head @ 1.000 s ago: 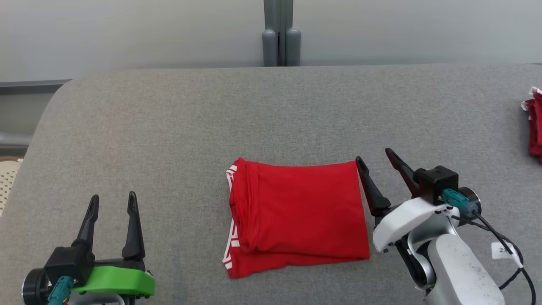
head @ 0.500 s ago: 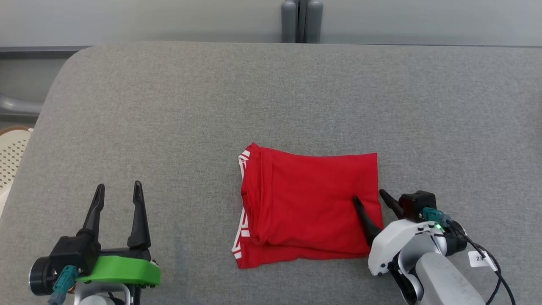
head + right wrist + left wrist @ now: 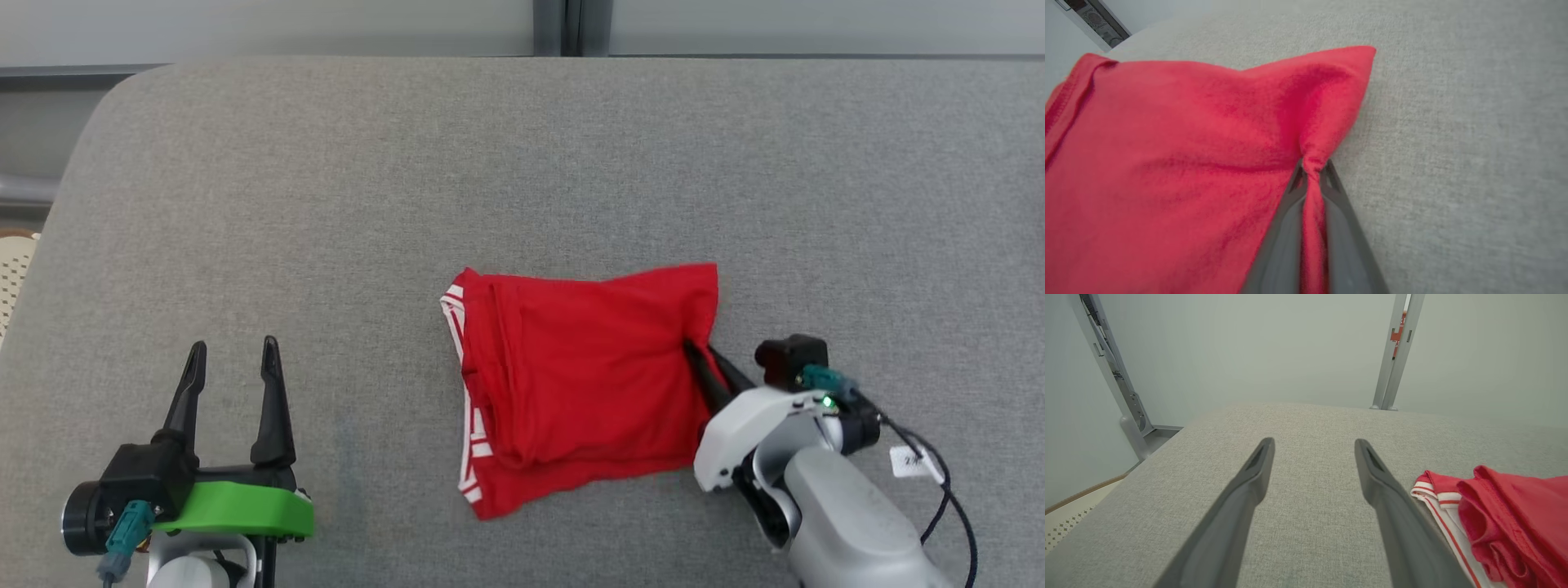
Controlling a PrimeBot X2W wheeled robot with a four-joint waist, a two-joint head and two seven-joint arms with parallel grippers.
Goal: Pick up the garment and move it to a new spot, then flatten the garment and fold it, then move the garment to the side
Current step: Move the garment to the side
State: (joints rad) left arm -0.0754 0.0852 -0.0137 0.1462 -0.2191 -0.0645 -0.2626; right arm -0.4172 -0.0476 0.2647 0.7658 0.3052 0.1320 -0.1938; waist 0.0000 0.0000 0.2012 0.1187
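A folded red garment with white striped trim on its left edge lies in the middle of the grey padded table. My right gripper is shut on the garment's right edge, and the cloth bunches into a pinched ridge between the two dark fingers. The red fabric spreads out to the left of that pinch. My left gripper stands open at the lower left, well apart from the garment, with nothing between its fingers. The garment's trimmed edge shows at the right of the left wrist view.
The table's rounded left corner drops off to a floor with a pale perforated object. A grey post stands behind the table's far edge against a pale wall.
My right gripper went from open beside the garment's right edge to shut on that edge, puckering the cloth. The head camera tilted, shifting the whole picture. The left gripper stayed open.
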